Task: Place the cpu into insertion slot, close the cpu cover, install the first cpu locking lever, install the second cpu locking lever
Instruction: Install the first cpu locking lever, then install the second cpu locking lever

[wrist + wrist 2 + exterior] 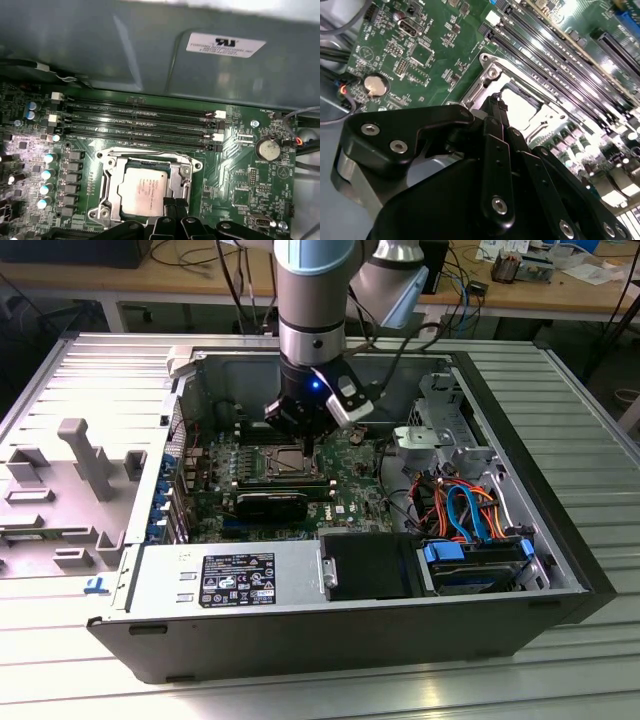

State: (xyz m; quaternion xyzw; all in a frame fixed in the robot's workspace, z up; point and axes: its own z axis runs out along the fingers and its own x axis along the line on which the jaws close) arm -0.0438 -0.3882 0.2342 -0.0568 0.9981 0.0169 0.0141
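The cpu [141,187] lies flat in the insertion slot [278,462] on the green motherboard, its silver-grey top facing up. The cpu cover [182,172] rests down around the chip as a silver frame, and the chip shows through its window. A thin metal rod runs along one edge of that frame. My gripper [174,201] hangs just over the chip's edge with its two black fingers [492,117] pressed together and nothing between them. In the second wrist view the fingertips sit right at the frame beside the cpu [520,107]. The exterior view has the gripper [303,432] low inside the open case.
Long black memory slots [140,122] run beside the socket, between it and the case wall [150,50]. A coin battery [267,148] sits on the board. A black card [272,505], a power supply [230,580] and a drive cage with cables [470,510] crowd the case.
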